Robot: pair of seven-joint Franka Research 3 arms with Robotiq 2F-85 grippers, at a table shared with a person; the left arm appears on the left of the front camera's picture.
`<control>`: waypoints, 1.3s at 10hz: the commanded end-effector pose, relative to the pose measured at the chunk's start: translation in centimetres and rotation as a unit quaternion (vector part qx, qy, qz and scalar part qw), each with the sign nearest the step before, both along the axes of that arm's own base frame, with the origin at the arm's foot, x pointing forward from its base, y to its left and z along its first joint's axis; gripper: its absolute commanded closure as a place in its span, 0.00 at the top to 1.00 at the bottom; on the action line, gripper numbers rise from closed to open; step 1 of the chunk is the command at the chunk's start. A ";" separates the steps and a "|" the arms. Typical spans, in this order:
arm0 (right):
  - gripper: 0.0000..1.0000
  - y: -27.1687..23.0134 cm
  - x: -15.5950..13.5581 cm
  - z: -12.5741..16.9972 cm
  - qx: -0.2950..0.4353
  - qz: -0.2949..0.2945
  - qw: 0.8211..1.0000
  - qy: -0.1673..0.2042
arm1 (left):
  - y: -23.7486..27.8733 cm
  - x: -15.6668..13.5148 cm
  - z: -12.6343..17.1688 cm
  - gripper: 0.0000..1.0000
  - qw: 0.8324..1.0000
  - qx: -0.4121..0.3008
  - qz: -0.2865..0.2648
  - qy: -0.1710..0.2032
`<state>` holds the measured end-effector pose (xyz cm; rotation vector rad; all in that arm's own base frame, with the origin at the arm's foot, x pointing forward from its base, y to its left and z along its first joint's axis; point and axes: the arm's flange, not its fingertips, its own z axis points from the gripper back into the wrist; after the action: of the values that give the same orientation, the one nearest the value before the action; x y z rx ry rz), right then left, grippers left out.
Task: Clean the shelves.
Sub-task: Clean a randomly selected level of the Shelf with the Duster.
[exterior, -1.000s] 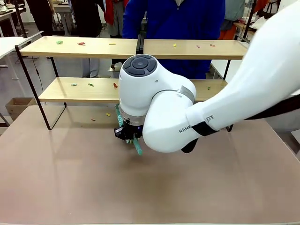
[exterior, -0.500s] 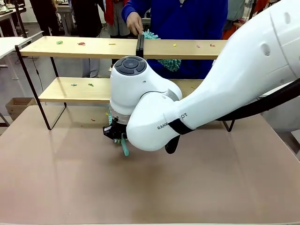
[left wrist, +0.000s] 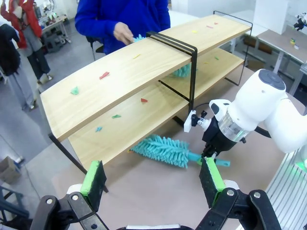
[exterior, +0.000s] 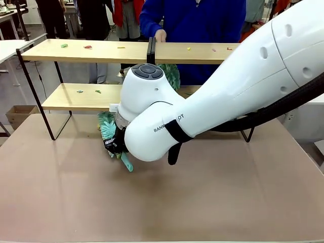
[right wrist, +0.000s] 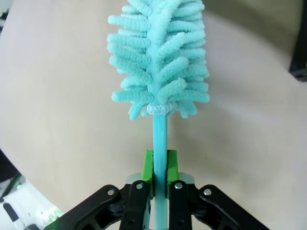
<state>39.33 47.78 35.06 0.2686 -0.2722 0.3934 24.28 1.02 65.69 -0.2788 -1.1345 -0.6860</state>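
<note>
**Duster (right wrist: pixel 160 52) clamped in the right gripper (right wrist: pixel 159 165), left gripper (left wrist: pixel 151 178) empty**

You see the right gripper closed tight on the thin handle of the teal duster, its fluffy head low over the tabletop (exterior: pixel 212 202) just in front of the shelves (exterior: pixel 91 50). The shelves stand along the tabletop's far edge, with small coloured scraps (exterior: pixel 87 47) on both boards. Your left gripper hangs wide open, holding nothing

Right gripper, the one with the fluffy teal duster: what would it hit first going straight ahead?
The right gripper has its duster out in front. The tip is out of the right wrist view, so it doesn't show whether the way is free. The shelves stand close, though depth is unclear there.
</note>
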 end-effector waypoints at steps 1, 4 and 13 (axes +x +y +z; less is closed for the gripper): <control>0.12 -0.9 0.4 0.8 0.000 0.061 0.998 0.032 | 0.0 0.1 -0.1 1.00 1.000 -0.002 -0.001 0.001; 0.12 -1.7 -0.1 0.9 0.024 0.190 0.979 0.068 | 0.0 0.1 -0.1 1.00 1.000 -0.002 -0.001 0.001; 0.12 -10.4 -3.9 4.8 0.143 0.400 0.904 0.044 | 0.0 0.1 -0.1 1.00 1.000 -0.002 -0.001 0.001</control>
<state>37.29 39.68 39.41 0.6217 0.0212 1.1840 24.27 1.03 65.70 -0.2788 -1.1348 -0.6858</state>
